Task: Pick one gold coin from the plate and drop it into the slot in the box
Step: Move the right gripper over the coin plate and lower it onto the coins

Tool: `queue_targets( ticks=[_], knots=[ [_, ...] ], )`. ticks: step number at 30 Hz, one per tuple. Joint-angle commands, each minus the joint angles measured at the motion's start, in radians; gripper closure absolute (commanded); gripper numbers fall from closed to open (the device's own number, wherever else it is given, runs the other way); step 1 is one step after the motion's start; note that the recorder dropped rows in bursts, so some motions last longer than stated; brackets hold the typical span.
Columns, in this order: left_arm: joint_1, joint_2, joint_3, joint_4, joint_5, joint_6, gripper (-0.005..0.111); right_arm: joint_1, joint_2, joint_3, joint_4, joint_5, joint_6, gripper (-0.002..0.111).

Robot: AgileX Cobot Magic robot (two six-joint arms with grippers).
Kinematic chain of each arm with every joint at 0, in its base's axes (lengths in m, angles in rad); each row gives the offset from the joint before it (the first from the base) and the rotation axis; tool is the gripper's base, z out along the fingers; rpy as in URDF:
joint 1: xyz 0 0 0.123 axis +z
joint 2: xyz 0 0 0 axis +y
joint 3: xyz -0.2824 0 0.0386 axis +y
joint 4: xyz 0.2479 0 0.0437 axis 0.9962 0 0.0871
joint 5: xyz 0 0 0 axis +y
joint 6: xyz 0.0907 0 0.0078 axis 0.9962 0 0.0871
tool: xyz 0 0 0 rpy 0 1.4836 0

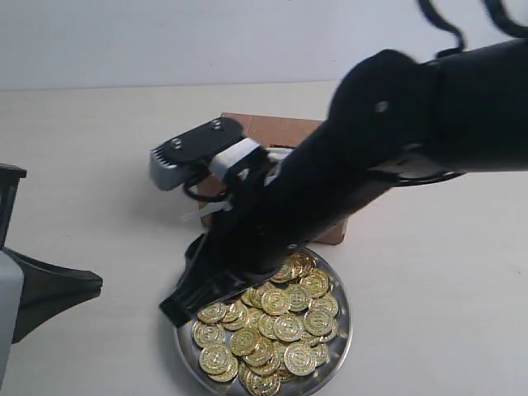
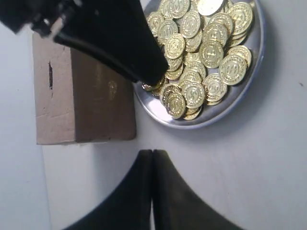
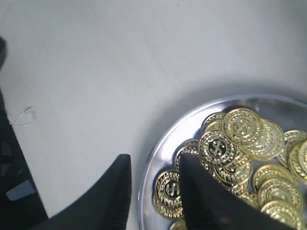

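A plain, pale cream tabletop (image 1: 99,148) fills the exterior view from nine o'clock through six to three, meeting a bare white wall (image 1: 165,41) across twelve o'clock, under soft, even light.

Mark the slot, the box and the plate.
slot (image 2: 50,75), left wrist view, middle of the dark slit.
box (image 2: 103,100), left wrist view, darker brown side face.
plate (image 2: 257,48), left wrist view, bare silver rim.

The coins (image 3: 218,146) are gleaming gold, each showing a dollar sign inside a beaded ring. The plate (image 2: 255,52) is shining mirror silver. The box (image 2: 96,96) is showing plain brown cardboard, its slot (image 2: 50,75) reading as a dark line. The tabletop (image 1: 82,148) is looking off-white. The left gripper (image 2: 152,153) and right gripper (image 3: 152,165) are showing black.
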Motion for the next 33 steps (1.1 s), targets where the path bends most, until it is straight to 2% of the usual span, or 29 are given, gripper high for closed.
queue_targets(
  ticks=[1,4,9,16,33],
  knots=[
    [-0.006,-0.052,0.018,0.037,0.002,-0.064,0.107,0.079,0.124,-0.119,-0.341,-0.003,0.359,0.058],
    [-0.006,-0.081,0.021,0.051,0.0,-0.064,0.107,0.107,0.186,-0.202,-0.568,0.09,0.633,0.045],
    [-0.006,-0.111,0.036,0.051,-0.004,-0.064,0.107,0.114,0.247,-0.291,-0.628,0.186,0.747,0.047],
    [-0.006,-0.173,0.07,0.051,-0.009,-0.064,0.107,0.114,0.338,-0.315,-0.641,0.246,0.777,0.047],
    [-0.006,-0.249,0.095,0.051,-0.008,-0.061,0.107,0.114,0.361,-0.315,-0.634,0.198,0.802,0.051]
  ],
)
